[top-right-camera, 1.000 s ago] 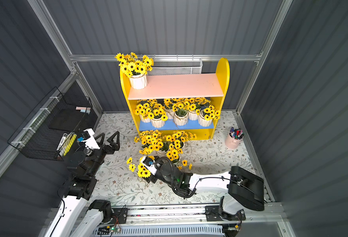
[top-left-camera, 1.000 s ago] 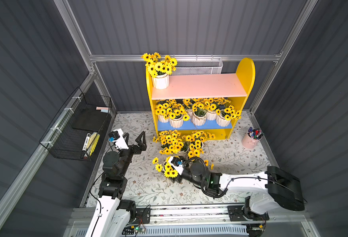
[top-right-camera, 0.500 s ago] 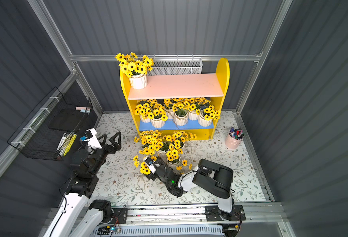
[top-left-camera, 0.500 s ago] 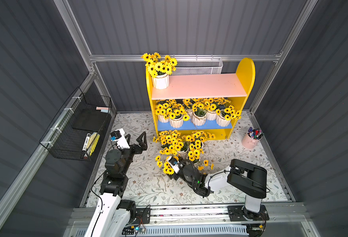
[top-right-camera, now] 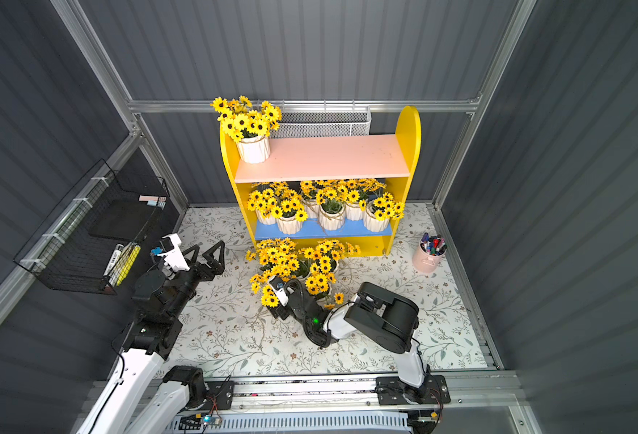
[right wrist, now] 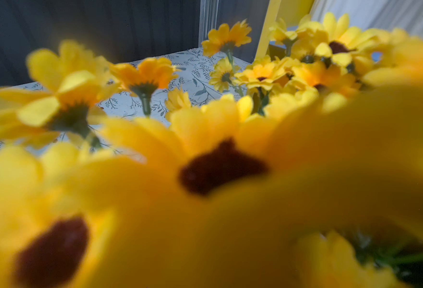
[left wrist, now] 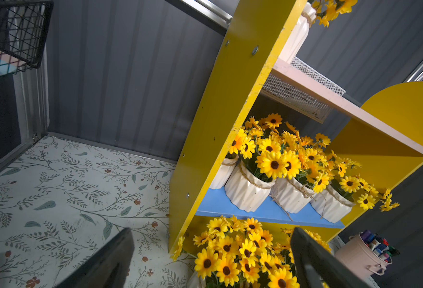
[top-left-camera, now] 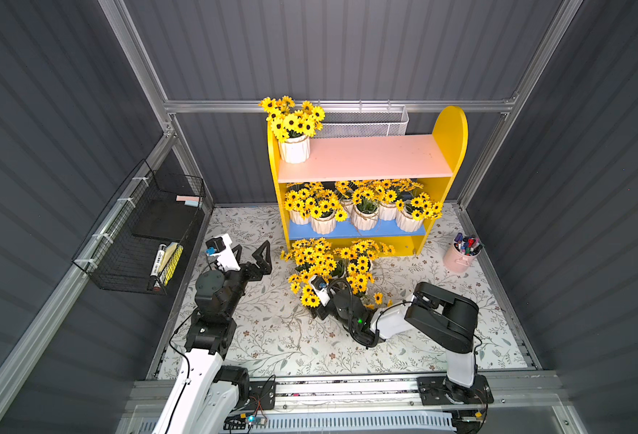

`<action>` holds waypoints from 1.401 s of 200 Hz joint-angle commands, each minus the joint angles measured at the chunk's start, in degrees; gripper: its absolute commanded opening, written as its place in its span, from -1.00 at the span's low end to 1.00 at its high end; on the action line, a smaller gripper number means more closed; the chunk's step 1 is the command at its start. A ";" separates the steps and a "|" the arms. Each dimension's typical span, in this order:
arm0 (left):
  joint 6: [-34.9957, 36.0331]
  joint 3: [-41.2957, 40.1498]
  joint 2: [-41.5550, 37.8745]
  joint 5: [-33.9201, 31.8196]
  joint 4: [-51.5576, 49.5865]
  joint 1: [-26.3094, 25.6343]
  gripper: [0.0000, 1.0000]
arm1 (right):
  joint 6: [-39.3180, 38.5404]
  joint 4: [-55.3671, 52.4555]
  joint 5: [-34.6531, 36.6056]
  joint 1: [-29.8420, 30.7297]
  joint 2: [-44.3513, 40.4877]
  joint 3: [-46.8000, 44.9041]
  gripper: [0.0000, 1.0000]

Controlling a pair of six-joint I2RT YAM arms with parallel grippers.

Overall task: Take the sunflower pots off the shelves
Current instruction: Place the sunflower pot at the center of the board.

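Right pincer [top-left-camera: 316,311] sat buried among white ribbed sunflower pots [top-left-camera: 328,259] on the tabletop [top-left-camera: 272,338] before the yellow, pink-and-blue-boarded shelves [top-left-camera: 366,158]; jaws unreadable. Left pincer [top-left-camera: 251,251] was spread, empty. Likely set-down step; next: back out, fetch pots left on the shelves.

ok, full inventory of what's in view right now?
shelves: one, yellow sides, pink upper and blue lower board, at the back wall
top-board sunflower pot: one, white, yellow flowers, left end of the pink board
lower-board sunflower pots: about six, white, crowded on the blue board
floor sunflower pots: a cluster, count hidden by flowers, in front of the shelves
mesh basket: one, white, behind the shelves
wire basket: one, black, left wall
cup of pens: one, pink, floor, right of the shelves
mat: one, white floral, floor
left gripper: open, empty, left of the floor cluster
right gripper: among the floor flowers, jaws hidden
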 commanded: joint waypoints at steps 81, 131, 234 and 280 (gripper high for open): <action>2.03 3.57 1.97 4.00 0.95 -0.26 0.99 | 0.51 -21.06 0.36 0.49 -12.99 3.72 0.98; 5.97 9.88 4.63 7.08 -0.96 -0.26 0.99 | -1.08 -36.74 0.46 1.98 -24.80 3.03 0.98; 19.47 54.06 32.93 -15.19 -12.03 -28.47 0.99 | 0.56 -52.42 7.65 1.00 -44.92 4.23 0.98; 18.08 77.79 51.10 -32.88 -23.84 -31.24 0.99 | 1.42 -53.36 7.34 -2.48 -50.59 3.45 0.98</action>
